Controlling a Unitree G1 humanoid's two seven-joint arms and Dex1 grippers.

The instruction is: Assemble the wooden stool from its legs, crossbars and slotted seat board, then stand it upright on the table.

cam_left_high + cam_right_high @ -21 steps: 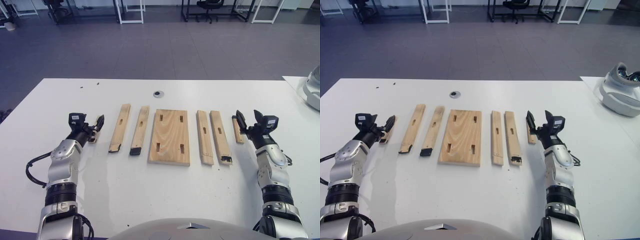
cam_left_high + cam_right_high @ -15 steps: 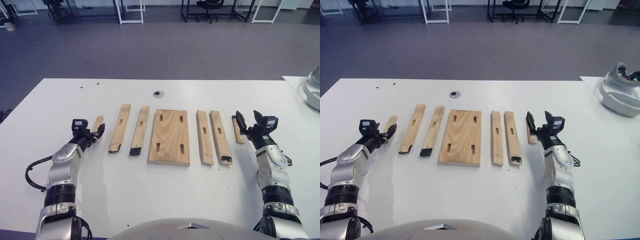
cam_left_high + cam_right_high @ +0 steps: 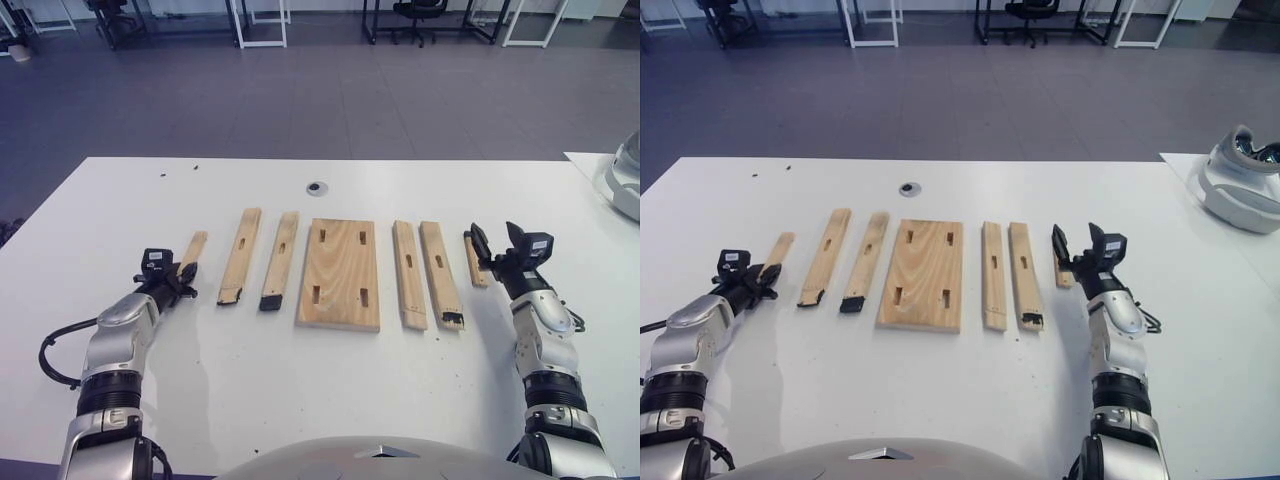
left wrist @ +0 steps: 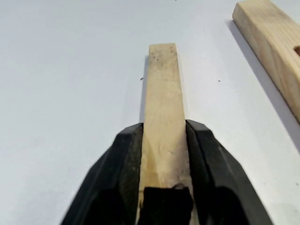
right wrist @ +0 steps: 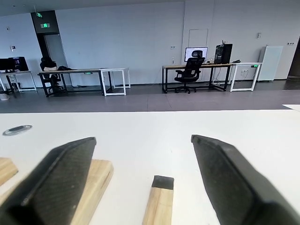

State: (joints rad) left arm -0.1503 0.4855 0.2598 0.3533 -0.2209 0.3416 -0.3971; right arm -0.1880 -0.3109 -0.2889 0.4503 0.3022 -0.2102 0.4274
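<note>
The slotted seat board lies flat mid-table. Two legs lie to its left and two more to its right. Farthest left is a short crossbar. My left gripper is low at that crossbar's near end, and the left wrist view shows its black fingers pressed on both sides of the crossbar. A second crossbar lies at the far right. My right gripper hovers open over it, fingers wide apart.
A round grommet sits in the white table behind the seat board. A white headset rests on a neighbouring table to the right. Bare tabletop stretches in front of the parts.
My left gripper has drawn back toward me along the left crossbar, sunk to the table and closed on its near end. The right gripper has barely shifted.
</note>
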